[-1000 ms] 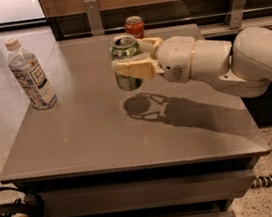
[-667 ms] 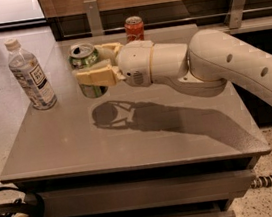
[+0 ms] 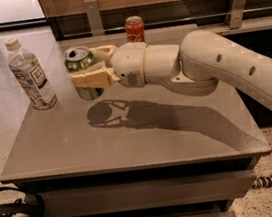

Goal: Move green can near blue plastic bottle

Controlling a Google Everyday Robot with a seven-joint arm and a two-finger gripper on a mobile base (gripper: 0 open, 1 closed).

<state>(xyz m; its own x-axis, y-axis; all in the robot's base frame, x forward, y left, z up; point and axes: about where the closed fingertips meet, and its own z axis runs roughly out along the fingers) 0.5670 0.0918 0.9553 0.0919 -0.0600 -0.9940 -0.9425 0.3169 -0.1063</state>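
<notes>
1. The two-finger gripper (image 3: 86,67), upper left of centre, has its cream fingers (image 3: 93,79) closed around the green metal drink can (image 3: 79,59), which it holds upright.
2. The can's shadow lies apart from it on the grey tabletop (image 3: 181,139), so it looks lifted.
3. The tall clear plastic bottle with a blue label (image 3: 31,74) stands upright just left of the can, a narrow gap between them.
4. The remaining move is probably left toward the bottle as well as downward.

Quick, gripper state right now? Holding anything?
Gripper: closed on the green metal drink can, held above the grey table, beside the clear plastic water bottle.
</notes>
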